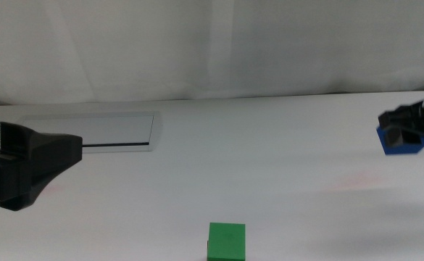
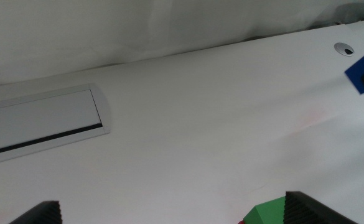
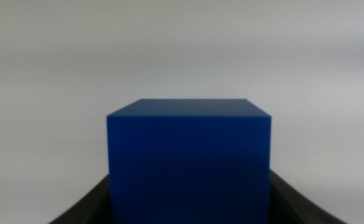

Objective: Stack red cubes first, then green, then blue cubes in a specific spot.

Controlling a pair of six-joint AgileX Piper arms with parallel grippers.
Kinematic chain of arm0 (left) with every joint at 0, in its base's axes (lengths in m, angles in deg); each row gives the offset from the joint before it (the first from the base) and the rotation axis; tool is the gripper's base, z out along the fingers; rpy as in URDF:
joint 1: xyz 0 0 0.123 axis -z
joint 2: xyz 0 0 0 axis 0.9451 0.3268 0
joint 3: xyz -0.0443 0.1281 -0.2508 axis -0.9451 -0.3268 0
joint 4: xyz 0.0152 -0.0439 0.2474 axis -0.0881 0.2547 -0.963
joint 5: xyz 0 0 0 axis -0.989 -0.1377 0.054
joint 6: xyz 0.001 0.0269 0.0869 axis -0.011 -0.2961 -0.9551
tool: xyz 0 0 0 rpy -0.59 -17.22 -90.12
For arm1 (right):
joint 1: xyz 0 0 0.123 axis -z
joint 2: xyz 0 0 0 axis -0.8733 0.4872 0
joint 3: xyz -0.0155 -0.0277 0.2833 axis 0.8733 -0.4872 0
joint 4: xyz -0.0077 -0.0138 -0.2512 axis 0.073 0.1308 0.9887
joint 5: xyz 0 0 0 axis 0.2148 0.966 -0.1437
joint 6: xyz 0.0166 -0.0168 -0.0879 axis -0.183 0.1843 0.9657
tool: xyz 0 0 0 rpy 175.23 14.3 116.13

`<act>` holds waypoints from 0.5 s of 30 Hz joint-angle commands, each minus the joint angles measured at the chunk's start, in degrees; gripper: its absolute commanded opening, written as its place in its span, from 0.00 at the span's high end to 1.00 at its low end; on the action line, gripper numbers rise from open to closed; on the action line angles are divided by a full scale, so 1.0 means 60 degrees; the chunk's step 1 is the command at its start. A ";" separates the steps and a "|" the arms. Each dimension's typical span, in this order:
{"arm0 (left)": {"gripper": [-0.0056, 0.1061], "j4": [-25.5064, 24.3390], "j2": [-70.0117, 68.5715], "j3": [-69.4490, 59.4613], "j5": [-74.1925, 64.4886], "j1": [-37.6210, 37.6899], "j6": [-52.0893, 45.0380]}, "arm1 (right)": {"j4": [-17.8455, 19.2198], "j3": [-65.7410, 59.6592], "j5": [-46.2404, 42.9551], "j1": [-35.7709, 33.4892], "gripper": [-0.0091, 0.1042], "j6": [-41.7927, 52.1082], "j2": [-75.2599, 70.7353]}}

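While gripped: blue cube within right end effector.

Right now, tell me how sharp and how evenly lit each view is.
Middle view: flat, even light, soft focus, faint shadow under the green cube. Left wrist view: table bright and washed out, blue cube blurred at the frame edge. Right wrist view: blue cube fills the lower middle of the frame, edges soft, background a featureless grey.

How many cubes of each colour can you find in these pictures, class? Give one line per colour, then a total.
Green cube: 1
Blue cube: 1, between the right gripper's jaws
Red cube: 1, only a sliver showing under the green one in the left wrist view
Total: 3
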 commanded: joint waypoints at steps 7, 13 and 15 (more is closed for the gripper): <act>0.16 0.0140 -0.0035 -0.0020 -0.0190 -0.0016 0.0012 | -0.0050 0.1871 0.2296 -0.2152 0.94 -0.0934 -0.1178; 0.16 0.0140 -0.0035 -0.0020 -0.0427 -0.0016 0.0012 | 0.0146 0.2278 0.2978 -0.3947 0.94 -0.1725 -0.1178; 0.16 0.0140 -0.0035 -0.0020 -0.0462 -0.0016 0.0012 | 0.0275 0.2278 0.3149 -0.4558 0.94 -0.2026 -0.1160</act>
